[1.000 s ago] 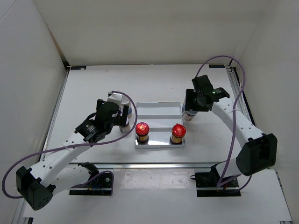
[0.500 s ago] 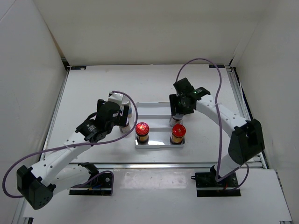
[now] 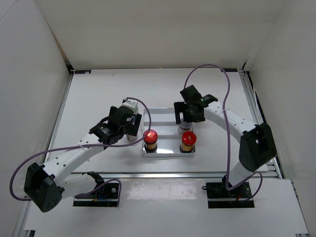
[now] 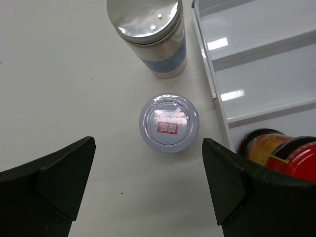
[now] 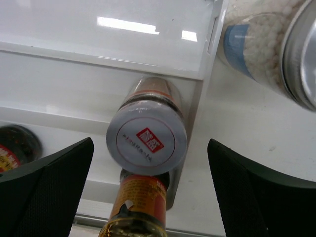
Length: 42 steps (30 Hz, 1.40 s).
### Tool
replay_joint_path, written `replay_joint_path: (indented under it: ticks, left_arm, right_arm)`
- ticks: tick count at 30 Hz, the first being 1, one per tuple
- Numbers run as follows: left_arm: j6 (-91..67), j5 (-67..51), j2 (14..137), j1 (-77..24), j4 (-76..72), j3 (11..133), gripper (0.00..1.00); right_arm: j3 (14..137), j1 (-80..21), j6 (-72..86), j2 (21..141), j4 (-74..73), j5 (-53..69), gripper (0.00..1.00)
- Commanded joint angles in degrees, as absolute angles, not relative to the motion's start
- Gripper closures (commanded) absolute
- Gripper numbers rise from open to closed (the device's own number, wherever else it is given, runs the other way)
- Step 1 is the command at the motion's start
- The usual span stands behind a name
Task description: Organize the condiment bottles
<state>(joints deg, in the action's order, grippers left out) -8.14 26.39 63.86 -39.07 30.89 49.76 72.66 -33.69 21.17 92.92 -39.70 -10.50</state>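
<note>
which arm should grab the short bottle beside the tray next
Left: the left gripper is open and centred over that short bottle; the right gripper is across the tray, over a bottle already inside.

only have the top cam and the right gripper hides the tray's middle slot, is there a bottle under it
observer: yes, a short bottle stands in that slot of the tray, against its right wall.
operator: gripped
observer: no, the right gripper is open, its fingers clear of the bottle on both sides.
operator: and under the left gripper
observer: a second short bottle stands on the table just outside the tray's left wall, between the sides of the open left gripper, untouched.
</note>
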Motion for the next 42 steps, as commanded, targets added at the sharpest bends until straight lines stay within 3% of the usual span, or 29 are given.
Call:
replay_joint_path:
  ticks: [1,13,29,42]
  left_arm:
    - [-9.40,21.98,62.75,-38.85,30.23,51.68,0.00]
    - [-11.51,17.58,67.40,-38.85,30.85,51.68,0.00]
    - [-15.29,16.35,77.25,-34.54,32.78,55.19,0.01]
    - [-13.01,13.18,79.62,-34.01,32.78,55.72,0.26]
  right_arm:
    - [75.85,-34.28,22.32,85.71,-39.81,-12.74,0.01]
    - [72.43,-35.33,21.80,72.96,-41.57,-12.13,0.01]
    - [65.22,-35.33,18.29,66.01,-41.57,-14.32,0.01]
    - [63.37,-35.33,17.67,63.63,-41.57,-16.08,0.01]
